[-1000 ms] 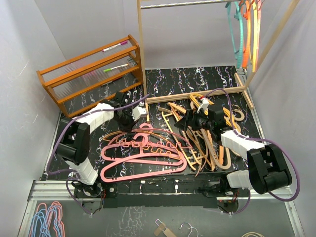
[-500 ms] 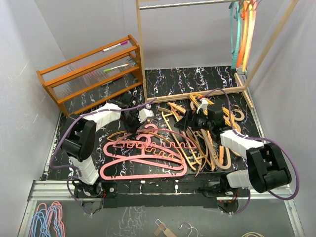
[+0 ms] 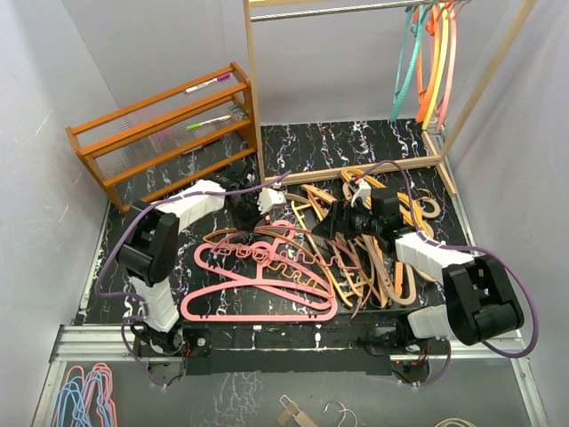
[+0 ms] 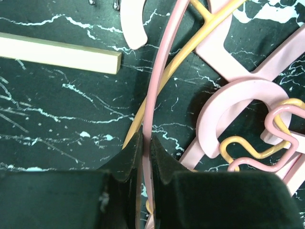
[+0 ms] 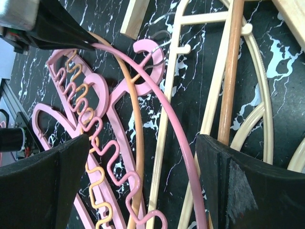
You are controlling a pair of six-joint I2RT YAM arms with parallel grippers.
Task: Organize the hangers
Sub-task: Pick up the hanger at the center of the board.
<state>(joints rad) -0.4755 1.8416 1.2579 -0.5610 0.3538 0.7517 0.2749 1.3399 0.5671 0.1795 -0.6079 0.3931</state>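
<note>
Thin pink hanger (image 4: 157, 71), clamped by left gripper (image 4: 144, 143), stretches rightward beneath the open right gripper (image 5: 143, 148).

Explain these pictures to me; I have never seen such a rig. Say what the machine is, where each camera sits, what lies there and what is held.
These are two robot arms bolted at the near edge of a black marbled table, each ending in two jaws. The wide picture comes from a fixed camera above and behind them, the left arm on the left, the right arm on the right. The two close-ups come from cameras on the wrists. On the table lies a heap of hangers, pink and tan; more hangers hang on the rail of a pale wooden frame. An orange-brown slatted rack stands at the back left. The left jaws are shut on a thin pink hanger; the right jaws stand wide open, holding nothing.
</note>
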